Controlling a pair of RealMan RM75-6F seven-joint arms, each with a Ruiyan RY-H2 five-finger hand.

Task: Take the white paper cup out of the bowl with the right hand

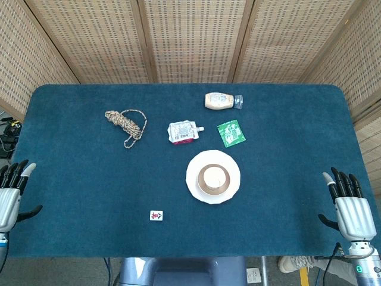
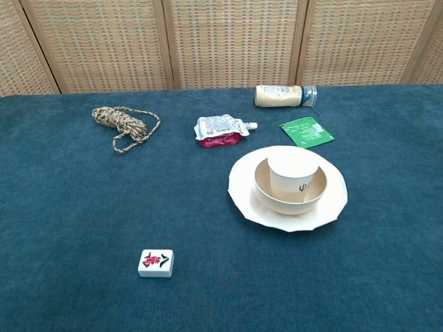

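Table covered in dark teal cloth, matt, felt-like nap. Backdrop screens woven cane in wooden frames. White paper cup matt, smooth. Bowl and plate cream, matt, pulp-like look. Rope coil rough, twisted fibre. Pouch and green sachet glossy plastic film. Bottle smooth plastic. Mahjong tile glossy, hard. Left hand and right hand: smooth silver shells, black fingers.
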